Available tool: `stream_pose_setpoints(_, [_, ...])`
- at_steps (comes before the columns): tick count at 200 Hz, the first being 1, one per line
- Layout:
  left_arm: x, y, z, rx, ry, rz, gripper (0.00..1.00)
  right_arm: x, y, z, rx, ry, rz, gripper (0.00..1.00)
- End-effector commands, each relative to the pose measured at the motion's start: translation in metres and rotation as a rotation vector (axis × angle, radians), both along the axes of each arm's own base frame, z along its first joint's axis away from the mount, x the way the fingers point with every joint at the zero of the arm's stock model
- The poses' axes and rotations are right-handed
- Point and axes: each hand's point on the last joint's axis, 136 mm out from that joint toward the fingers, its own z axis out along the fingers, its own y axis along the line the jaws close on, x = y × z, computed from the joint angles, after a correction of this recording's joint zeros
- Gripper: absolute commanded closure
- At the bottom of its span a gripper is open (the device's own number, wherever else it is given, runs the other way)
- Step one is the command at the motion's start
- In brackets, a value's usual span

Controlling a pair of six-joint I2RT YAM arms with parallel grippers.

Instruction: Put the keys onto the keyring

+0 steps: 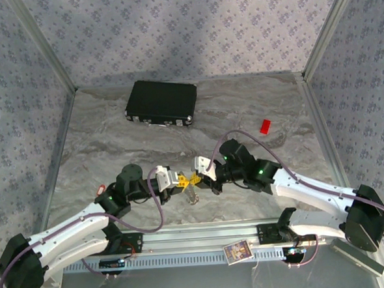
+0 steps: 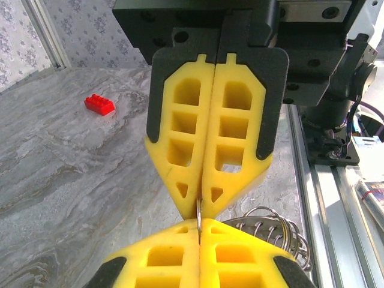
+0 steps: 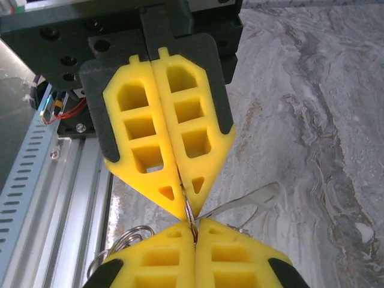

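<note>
My left gripper (image 1: 183, 180) and right gripper (image 1: 201, 175) meet tip to tip above the near middle of the table. Both are shut on the same thin silver keyring (image 2: 198, 210), which shows edge-on between the yellow fingertips. In the left wrist view my left gripper (image 2: 200, 224) faces the right one, with a bunch of silver rings (image 2: 282, 231) hanging beside it. The right wrist view has my right gripper (image 3: 194, 227) pinching the keyring (image 3: 189, 210), and a flat silver piece (image 3: 255, 200) dangles off it. A tiny red-and-white key (image 1: 101, 187) lies by the left arm, too small to make out.
A black case (image 1: 161, 103) lies at the back of the table. A red block (image 1: 264, 126) sits to the right, also visible as the red block (image 2: 99, 104). A metal rail (image 1: 204, 244) with a small card (image 1: 237, 251) runs along the near edge. Patterned walls enclose the table.
</note>
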Motion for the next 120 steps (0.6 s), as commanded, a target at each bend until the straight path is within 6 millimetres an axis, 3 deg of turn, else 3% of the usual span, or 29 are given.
stream_pose_setpoints(1, [-0.002, -0.004, 0.016, -0.048, -0.024, -0.017, 0.93, -0.002, 0.002, 0.002, 0.011, -0.004, 0.013, 1.0])
stream_pose_setpoints(11, [0.003, -0.002, 0.013, -0.025, -0.013, 0.009, 0.78, -0.001, 0.001, 0.003, -0.002, -0.014, 0.009, 1.0])
stream_pose_setpoints(23, [0.007, 0.0, 0.007, 0.016, -0.001, 0.039, 0.74, 0.0, -0.002, 0.004, -0.029, -0.027, 0.008, 1.0])
stream_pose_setpoints(53, [0.01, 0.003, -0.003, 0.099, 0.021, 0.055, 0.76, 0.002, -0.008, 0.001, -0.138, -0.068, 0.004, 1.0])
stream_pose_setpoints(102, [0.009, -0.003, 0.003, 0.1, 0.014, 0.024, 0.78, 0.004, -0.006, 0.004, -0.229, -0.103, 0.025, 1.0])
stream_pose_setpoints(120, [0.009, -0.004, 0.005, 0.101, 0.01, 0.012, 0.85, 0.004, -0.003, 0.007, -0.229, -0.115, 0.035, 1.0])
